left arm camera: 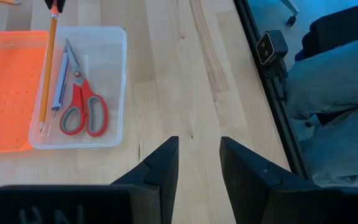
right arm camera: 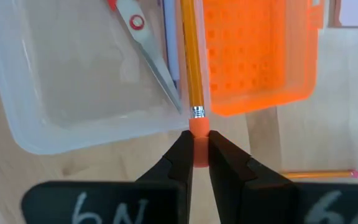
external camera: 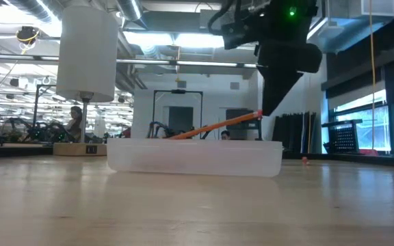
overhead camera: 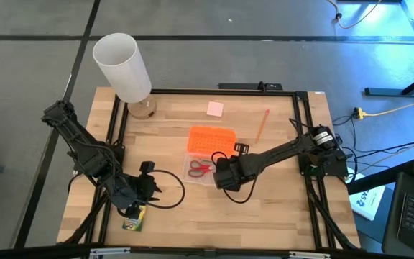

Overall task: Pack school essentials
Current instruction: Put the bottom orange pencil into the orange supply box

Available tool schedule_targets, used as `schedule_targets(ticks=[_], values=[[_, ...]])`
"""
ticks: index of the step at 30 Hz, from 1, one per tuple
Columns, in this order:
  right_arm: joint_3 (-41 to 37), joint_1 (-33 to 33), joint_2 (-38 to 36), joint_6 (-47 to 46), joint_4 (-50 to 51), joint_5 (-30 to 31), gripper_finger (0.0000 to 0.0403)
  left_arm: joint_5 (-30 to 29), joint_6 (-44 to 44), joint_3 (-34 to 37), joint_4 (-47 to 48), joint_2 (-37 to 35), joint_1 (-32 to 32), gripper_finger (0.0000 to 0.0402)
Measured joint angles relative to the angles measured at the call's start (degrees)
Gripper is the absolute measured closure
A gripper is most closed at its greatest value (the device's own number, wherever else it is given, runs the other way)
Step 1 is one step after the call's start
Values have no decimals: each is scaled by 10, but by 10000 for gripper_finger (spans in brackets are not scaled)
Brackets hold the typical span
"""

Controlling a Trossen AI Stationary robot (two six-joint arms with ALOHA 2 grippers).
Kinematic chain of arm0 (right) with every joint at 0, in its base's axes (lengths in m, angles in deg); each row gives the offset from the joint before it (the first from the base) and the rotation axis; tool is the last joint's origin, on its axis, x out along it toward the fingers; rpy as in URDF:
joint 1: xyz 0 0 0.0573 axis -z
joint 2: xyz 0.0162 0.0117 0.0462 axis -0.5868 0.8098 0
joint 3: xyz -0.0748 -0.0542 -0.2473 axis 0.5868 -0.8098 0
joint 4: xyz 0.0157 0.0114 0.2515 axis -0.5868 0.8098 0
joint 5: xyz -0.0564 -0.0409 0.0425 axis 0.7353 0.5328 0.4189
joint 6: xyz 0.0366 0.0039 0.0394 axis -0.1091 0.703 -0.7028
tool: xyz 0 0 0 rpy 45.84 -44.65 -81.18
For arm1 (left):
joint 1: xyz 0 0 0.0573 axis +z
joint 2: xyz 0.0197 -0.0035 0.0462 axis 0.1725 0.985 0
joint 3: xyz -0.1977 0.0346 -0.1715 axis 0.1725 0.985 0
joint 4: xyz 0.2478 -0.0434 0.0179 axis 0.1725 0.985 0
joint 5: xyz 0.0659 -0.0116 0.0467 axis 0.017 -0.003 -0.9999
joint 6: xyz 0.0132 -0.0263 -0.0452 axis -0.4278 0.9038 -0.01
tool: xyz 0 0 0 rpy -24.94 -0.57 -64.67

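Observation:
A clear plastic box [overhead camera: 208,171] on the table holds red-handled scissors [left arm camera: 82,106] and a grey pen [left arm camera: 59,78]. Its orange lid [overhead camera: 211,138] lies open beside it. My right gripper [right arm camera: 197,142] stands over the box's right-hand rim, shut on an orange pencil [right arm camera: 190,56] [external camera: 211,128] that slants down into the box. My left gripper [left arm camera: 197,163] hangs open and empty over the table's near left, above the green-and-yellow crayon box [overhead camera: 134,219]. A pink sticky-note pad and a second pencil [overhead camera: 261,126] lie flat on the table beyond the lid. My right gripper pinches the pencil's orange eraser end [right arm camera: 197,129] between its two fingertips. The fingers come steeply from above, slanting from the table's right. The held end is raised above the box's rim; the pencil tilts, its point end [left arm camera: 41,124] down inside the box beside the pen.
A tall white cylinder [overhead camera: 123,66] stands at the table's far left corner. A black frame rail [overhead camera: 304,144] runs along the table's edges. Bare wood lies between the two grippers and along the near edge. A person's legs [left arm camera: 334,93] show beyond the table in the left wrist view.

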Motion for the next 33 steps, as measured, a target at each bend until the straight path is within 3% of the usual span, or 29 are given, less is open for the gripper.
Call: schedule_targets(ticks=[9, 28, 33], values=[[0, 12, 0, 48, -75, 0, 361, -4, 0, 0, 0, 0, 0, 291], [0, 31, 0, 61, -59, -20, 361, -3, 1, 0, 0, 0, 0, 291], [0, 42, 0, 58, -79, -57, 361, -3, 1, 0, 0, 0, 0, 291]])
